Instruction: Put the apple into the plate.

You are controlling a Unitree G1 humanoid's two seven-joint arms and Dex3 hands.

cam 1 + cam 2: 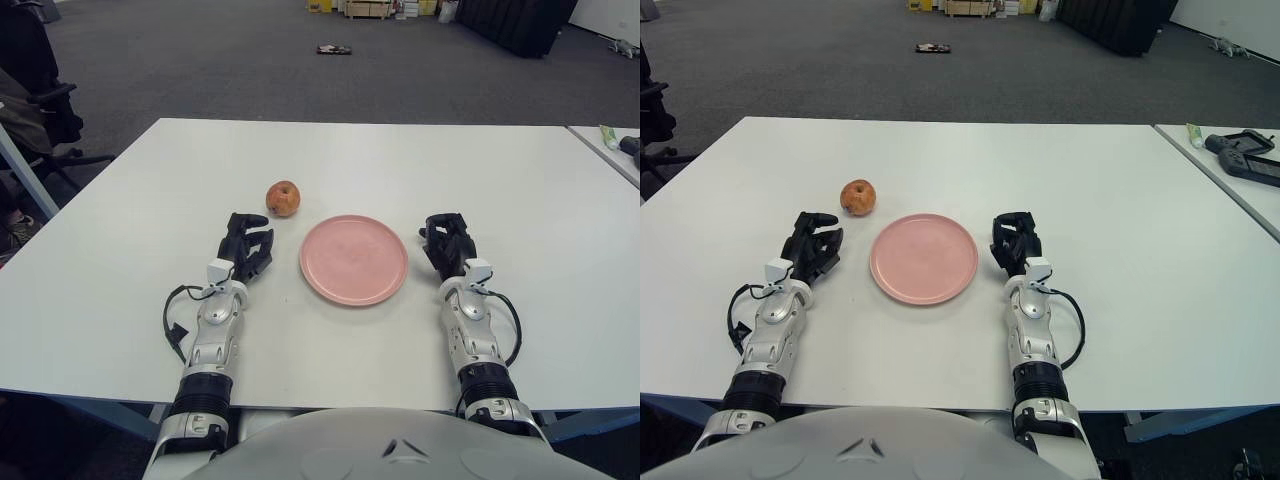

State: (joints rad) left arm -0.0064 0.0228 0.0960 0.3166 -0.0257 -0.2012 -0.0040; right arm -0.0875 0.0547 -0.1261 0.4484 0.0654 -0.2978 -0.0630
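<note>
Red-orange, the apple [283, 198] sits on the table [120, 250] just beyond the left hand [245, 250], whose loosely curled fingers hold nothing; the plate [354, 260] lies beside it, the right hand [450, 245] farther off.

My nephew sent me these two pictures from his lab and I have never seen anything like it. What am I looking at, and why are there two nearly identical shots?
You are looking down through a humanoid robot's head camera, which has two eyes set slightly apart, hence two near-twin pictures. The two metal arms are its own. On the white table lie a pink plate and, just beyond its left edge, an apple. The left hand sits left of the plate, near the apple; the right hand sits right of the plate. Neither holds anything.
</note>
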